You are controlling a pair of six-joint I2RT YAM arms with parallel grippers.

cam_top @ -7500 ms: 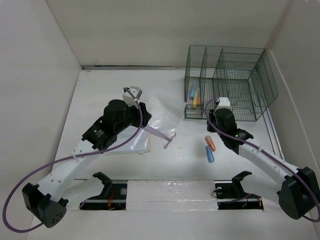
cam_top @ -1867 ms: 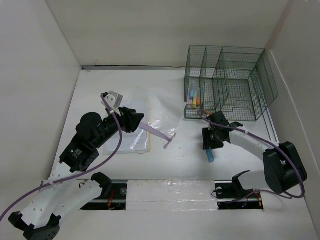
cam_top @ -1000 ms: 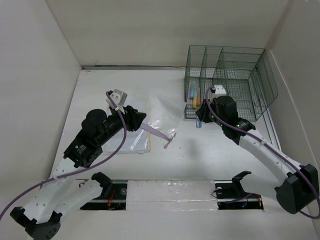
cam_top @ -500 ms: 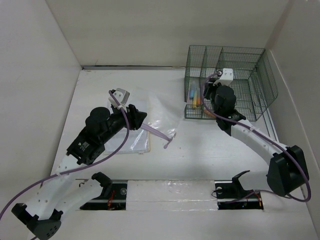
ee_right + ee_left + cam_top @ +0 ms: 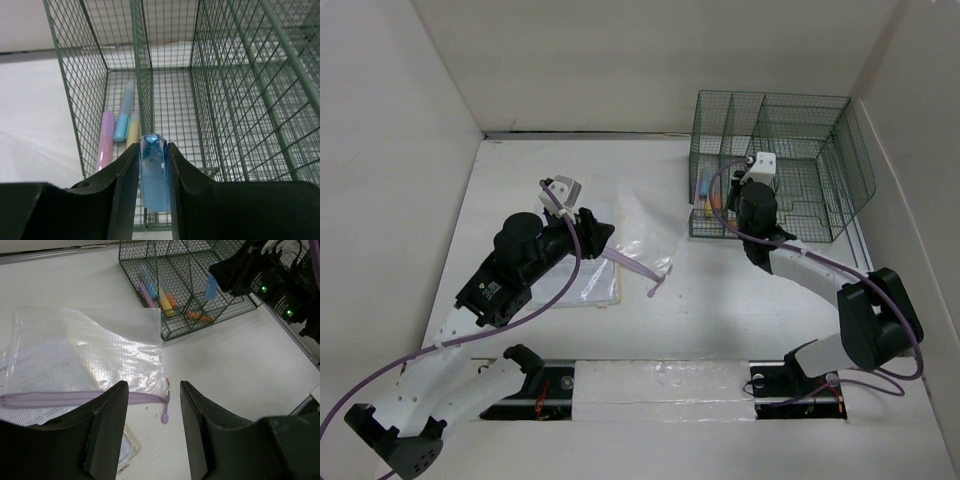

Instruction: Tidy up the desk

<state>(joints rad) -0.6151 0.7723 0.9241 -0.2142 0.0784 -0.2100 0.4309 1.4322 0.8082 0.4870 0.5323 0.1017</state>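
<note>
Desk (image 5: 710,300): flat white top under everything, walled by white panels. Rigid and smooth, so small stuff prob. slides on it.

Nearest me, my left gripper (image 5: 154,390) hangs w/ jaws apart and nothing btwn them, over the clear mesh pouch (image 5: 85,350). The pouch lies flat on the desk, partly over a white pad (image 5: 592,288). I'd guess it's light, floppy and slick, so a pinch on the film could slip or crumple it. Best hold looks like the purple zipper band (image 5: 75,398) on its near edge, the stiffest bit, or the pull tab (image 5: 164,415).

Further out, my right gripper (image 5: 152,152) is clamped on a blue marker (image 5: 153,185), rounded end poking past my fingertips. It sits at the front of the green wire rack (image 5: 145,60), in line w/ a divider; can't tell which bay it's over. The marker is prob. light, hard and round, so it could twist in the pads.

Beyond it, pastel pens (image 5: 117,130) lie in the left bay. The rack stands at the desk's far right.
</note>
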